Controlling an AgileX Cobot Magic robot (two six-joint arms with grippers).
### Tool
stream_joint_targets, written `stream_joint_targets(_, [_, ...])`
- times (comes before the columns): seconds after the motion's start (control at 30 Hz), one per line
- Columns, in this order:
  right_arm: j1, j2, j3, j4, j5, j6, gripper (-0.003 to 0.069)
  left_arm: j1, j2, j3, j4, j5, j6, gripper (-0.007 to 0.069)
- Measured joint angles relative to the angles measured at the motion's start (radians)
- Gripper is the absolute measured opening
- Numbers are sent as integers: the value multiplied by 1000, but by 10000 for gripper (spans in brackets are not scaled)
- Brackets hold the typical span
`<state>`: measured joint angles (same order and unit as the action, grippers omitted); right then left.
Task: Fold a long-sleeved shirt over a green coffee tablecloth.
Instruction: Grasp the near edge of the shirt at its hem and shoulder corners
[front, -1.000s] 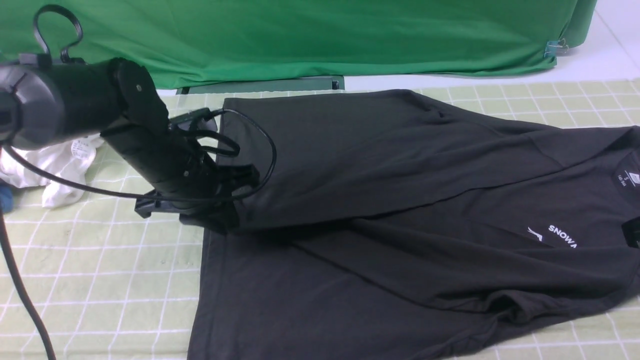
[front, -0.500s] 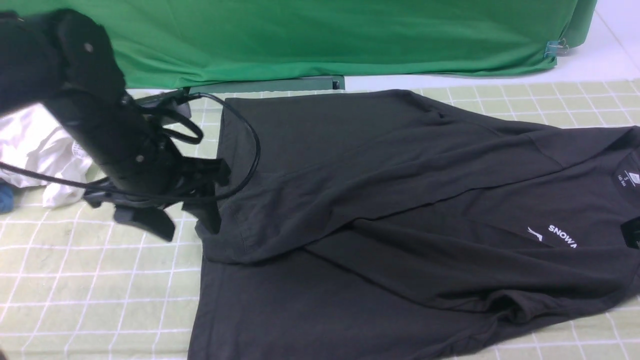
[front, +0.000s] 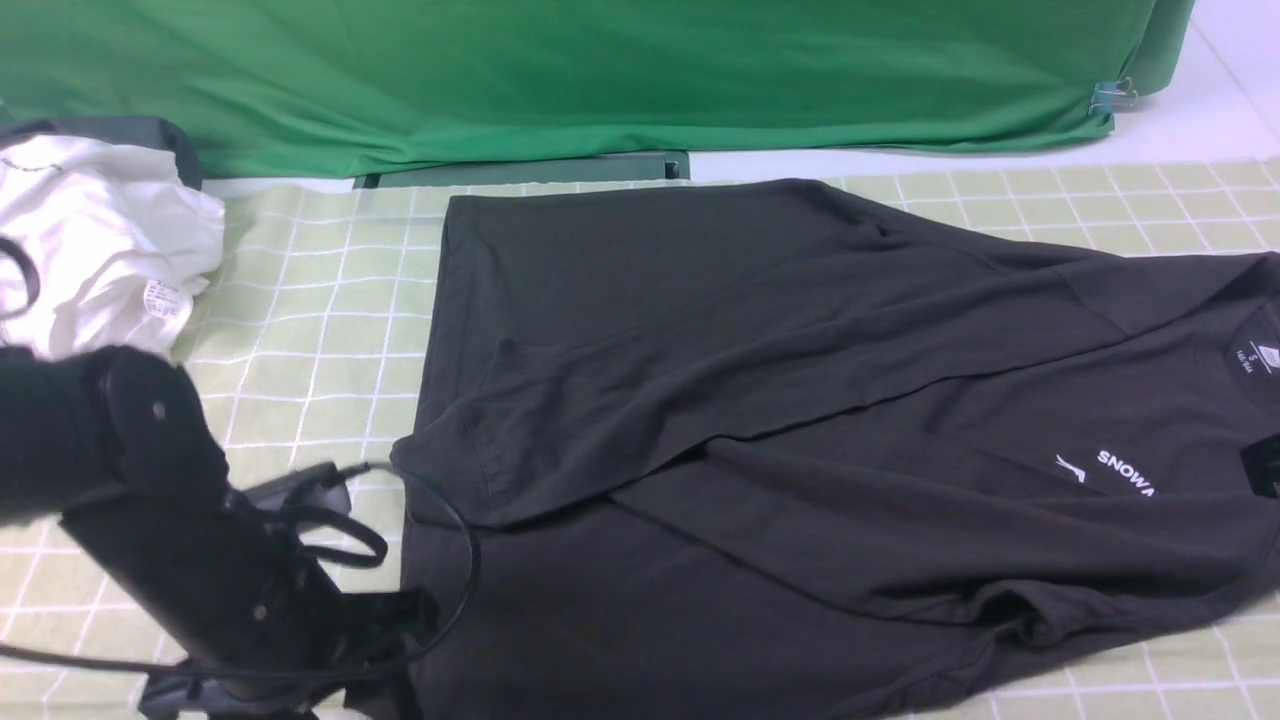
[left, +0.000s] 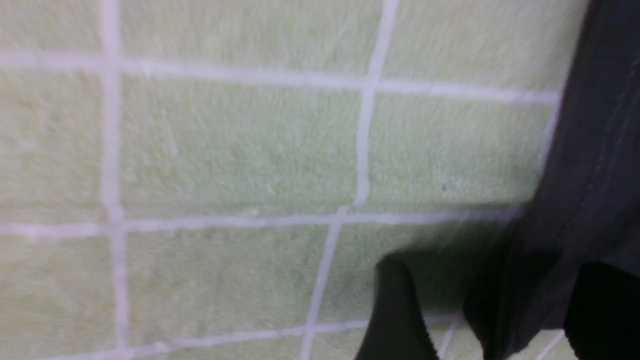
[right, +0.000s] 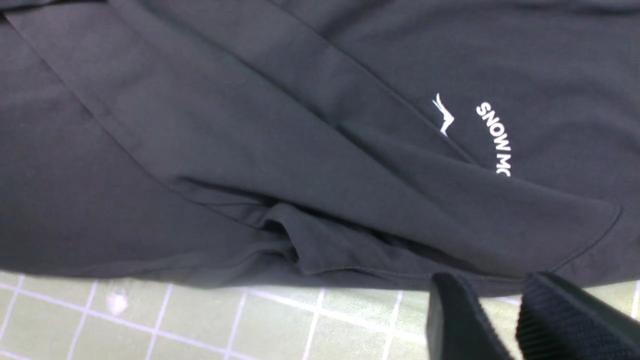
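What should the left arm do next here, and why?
Probably close the left gripper on the shirt's hem. Its jaws stand open with the hem's edge between them, by the shirt's near left corner. One sleeve lies folded across the body, while the near side lies flat on the tablecloth, so that side looks next to fold.
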<state>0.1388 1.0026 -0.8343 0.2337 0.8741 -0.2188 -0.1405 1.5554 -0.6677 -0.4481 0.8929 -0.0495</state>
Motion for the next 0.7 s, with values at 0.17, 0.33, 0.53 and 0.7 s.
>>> stream_joint_targets(0.17, [0, 0, 0, 0, 3, 0, 197, 0, 0, 5, -28, -35, 28, 380])
stream_joint_targets(0.33, [0, 0, 0, 0, 3, 0, 197, 0, 7, 5, -5, -53, 5, 330])
stream_joint_targets(0.53, [0, 0, 0, 0, 3, 0, 202, -8, 12, 5, -103, -5, 73, 298])
stream_joint_targets(0.7, [0, 0, 0, 0, 3, 0, 206, -82, 12, 5, -19, -16, -3, 297])
